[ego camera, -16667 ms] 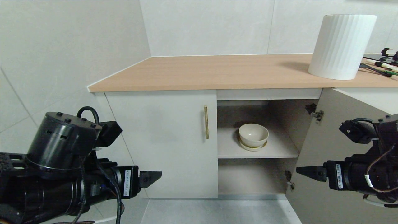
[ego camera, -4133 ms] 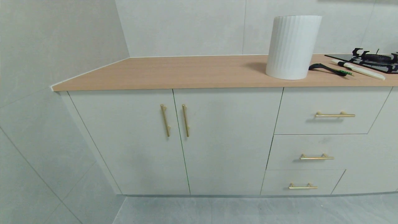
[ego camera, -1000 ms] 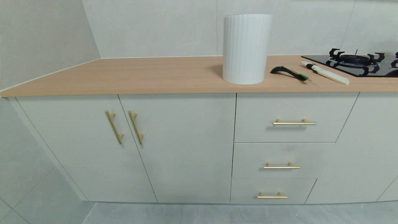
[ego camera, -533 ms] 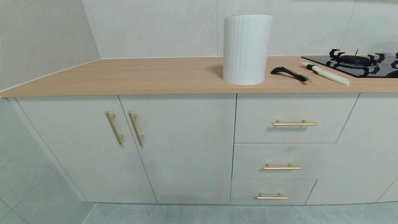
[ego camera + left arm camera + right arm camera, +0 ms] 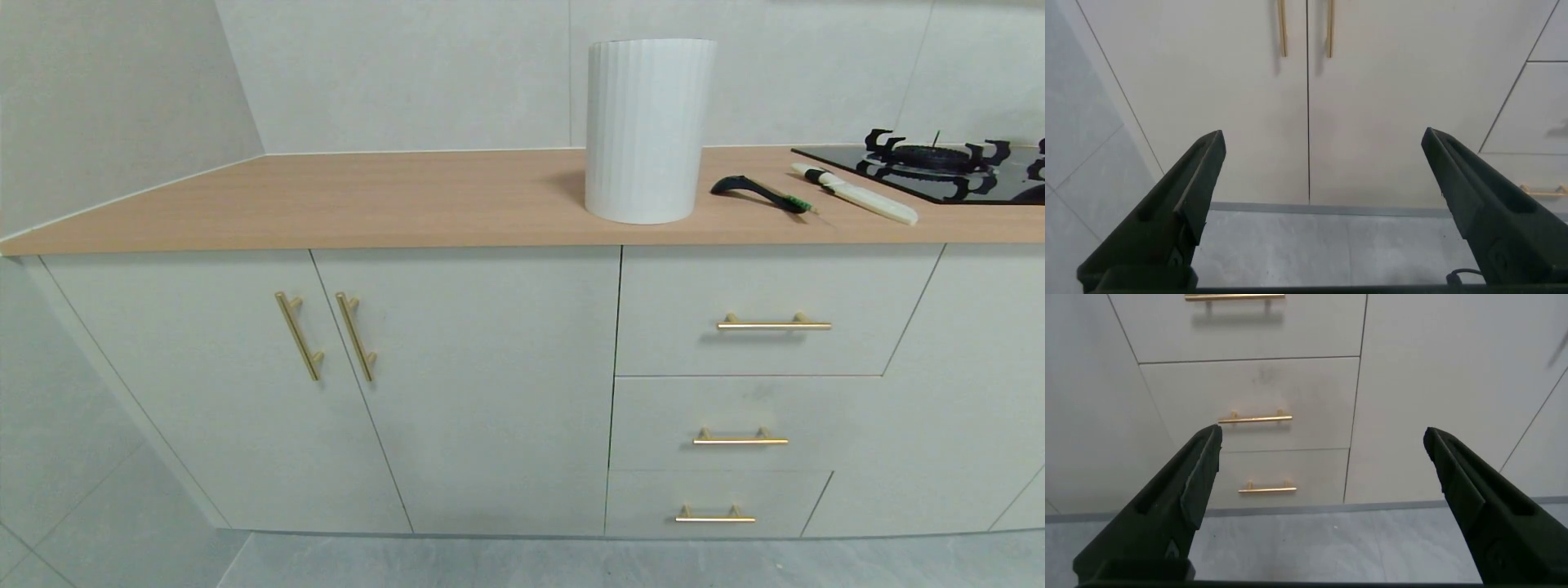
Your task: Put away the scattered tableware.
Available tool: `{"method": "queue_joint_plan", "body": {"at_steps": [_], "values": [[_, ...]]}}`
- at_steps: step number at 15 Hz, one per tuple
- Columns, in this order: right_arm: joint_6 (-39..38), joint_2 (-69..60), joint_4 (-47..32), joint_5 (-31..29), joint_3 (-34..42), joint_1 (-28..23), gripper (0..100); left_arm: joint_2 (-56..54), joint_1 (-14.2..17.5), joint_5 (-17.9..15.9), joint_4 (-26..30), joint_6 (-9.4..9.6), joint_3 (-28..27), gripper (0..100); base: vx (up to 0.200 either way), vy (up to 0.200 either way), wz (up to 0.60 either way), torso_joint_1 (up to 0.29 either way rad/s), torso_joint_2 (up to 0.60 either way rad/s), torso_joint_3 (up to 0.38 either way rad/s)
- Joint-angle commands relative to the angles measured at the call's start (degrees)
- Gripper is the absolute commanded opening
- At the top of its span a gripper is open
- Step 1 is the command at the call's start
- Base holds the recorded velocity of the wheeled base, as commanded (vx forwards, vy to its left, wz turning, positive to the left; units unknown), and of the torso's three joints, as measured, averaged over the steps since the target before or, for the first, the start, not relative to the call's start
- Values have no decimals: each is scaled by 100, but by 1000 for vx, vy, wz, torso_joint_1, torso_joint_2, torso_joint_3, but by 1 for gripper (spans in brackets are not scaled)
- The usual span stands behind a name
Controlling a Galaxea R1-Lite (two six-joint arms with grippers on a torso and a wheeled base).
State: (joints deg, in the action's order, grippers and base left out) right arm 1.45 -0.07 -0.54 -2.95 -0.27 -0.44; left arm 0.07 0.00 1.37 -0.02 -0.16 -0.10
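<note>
On the wooden countertop (image 5: 392,200), a black-handled utensil (image 5: 759,193) and a white knife (image 5: 857,193) lie to the right of a tall white ribbed container (image 5: 645,131). My left gripper (image 5: 1323,137) is open and empty, low in front of the shut double doors (image 5: 1308,98) with gold handles (image 5: 1283,28). My right gripper (image 5: 1323,434) is open and empty too, low before the stack of drawers (image 5: 1249,392), facing the middle drawer handle (image 5: 1255,418).
A black gas hob (image 5: 939,159) sits at the counter's far right. The cabinet doors (image 5: 473,384) and three drawers (image 5: 767,302) are all shut. A tiled wall closes off the left side, and grey floor (image 5: 522,563) lies below.
Over the last second only my right gripper has moved. Earlier the right cabinet door stood open on a bowl on the shelf; both doors are now shut, and the head camera has swung right.
</note>
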Motion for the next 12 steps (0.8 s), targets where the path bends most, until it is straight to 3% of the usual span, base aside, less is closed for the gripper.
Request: {"method": "queue_joint_plan", "body": {"at_steps": [1,3,7,12], "values": [[-4,60,18,110,-237,26,100,1,0,4,-6,-2,1,100,0,0,0,0,0,0],[-303,333,-43,497,-1002,132,100,1,0,4,2,-2,1,100,0,0,0,0,0,0],[-330,2310,-25,1235,-1467,334,100,1,0,4,-6,-2,1,100,0,0,0,0,0,0],[-312,4973,106,1385,-2188,483,100,1,0,4,2,-2,1,100,0,0,0,0,0,0]]}}
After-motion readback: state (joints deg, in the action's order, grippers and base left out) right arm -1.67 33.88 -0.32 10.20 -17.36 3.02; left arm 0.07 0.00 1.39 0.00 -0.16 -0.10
